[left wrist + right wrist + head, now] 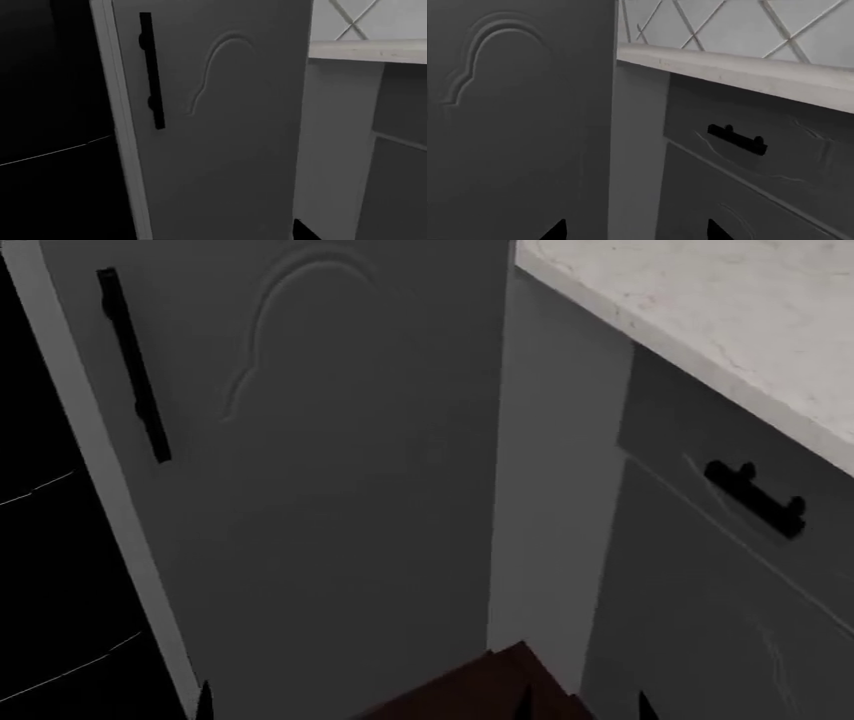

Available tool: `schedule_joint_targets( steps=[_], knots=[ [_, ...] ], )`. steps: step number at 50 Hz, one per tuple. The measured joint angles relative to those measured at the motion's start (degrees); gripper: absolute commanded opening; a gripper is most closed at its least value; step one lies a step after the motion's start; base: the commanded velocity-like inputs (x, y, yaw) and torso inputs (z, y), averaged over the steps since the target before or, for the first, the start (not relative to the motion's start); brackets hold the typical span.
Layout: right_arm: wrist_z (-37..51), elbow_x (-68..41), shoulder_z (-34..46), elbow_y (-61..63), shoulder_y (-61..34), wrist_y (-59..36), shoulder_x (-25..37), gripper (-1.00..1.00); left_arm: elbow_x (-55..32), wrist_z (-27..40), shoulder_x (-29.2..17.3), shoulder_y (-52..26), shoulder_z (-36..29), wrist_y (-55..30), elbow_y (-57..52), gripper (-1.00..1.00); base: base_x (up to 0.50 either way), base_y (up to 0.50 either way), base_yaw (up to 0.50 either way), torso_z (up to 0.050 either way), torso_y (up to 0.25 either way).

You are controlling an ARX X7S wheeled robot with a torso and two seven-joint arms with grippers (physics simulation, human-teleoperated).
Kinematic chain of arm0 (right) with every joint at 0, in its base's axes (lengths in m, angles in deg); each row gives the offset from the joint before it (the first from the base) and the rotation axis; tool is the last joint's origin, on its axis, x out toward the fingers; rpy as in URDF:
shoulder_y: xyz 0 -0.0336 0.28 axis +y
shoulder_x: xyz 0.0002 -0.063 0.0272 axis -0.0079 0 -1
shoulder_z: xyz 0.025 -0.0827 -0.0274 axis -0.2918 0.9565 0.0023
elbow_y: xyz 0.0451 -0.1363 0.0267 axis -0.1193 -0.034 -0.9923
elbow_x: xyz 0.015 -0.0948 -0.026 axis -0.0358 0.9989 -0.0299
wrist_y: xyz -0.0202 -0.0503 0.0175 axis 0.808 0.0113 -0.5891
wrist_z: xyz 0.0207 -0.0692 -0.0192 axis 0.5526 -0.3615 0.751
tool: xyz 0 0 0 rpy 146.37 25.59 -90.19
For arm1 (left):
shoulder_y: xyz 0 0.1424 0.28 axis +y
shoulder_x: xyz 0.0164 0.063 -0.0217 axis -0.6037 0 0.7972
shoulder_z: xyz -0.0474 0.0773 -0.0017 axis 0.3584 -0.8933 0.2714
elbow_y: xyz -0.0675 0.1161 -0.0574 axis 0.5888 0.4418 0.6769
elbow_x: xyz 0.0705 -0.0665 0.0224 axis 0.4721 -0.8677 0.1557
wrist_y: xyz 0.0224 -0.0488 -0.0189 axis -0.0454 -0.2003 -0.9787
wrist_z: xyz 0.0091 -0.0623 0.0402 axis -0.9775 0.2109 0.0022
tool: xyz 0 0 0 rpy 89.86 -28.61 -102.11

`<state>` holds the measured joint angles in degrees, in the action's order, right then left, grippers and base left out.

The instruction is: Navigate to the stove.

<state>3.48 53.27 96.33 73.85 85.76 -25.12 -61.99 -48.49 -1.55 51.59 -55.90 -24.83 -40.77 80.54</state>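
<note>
Facing grey cabinet door [334, 490], tall black unit [40, 540] at left, countertop [721, 320] right

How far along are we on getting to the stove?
Done: the robot is up close to the kitchen units. In hand: the head camera faces a tall grey cabinet door with a black bar handle, beside a countertop. Left: no burner top or knobs show; only a black surface at the left edge.
</note>
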Motion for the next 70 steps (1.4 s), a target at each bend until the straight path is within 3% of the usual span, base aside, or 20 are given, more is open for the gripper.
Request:
schedule_joint_targets(
  steps=[70],
  knots=[
    [1.61,-1.89,1.32,-0.18,-0.38,1.30,1.18,1.00,-1.14,1.11,-1.21,-1.07,-1.84,0.41,1.05,1.00,-0.14,0.13,-0.50,0.000,0.000]
  ],
)
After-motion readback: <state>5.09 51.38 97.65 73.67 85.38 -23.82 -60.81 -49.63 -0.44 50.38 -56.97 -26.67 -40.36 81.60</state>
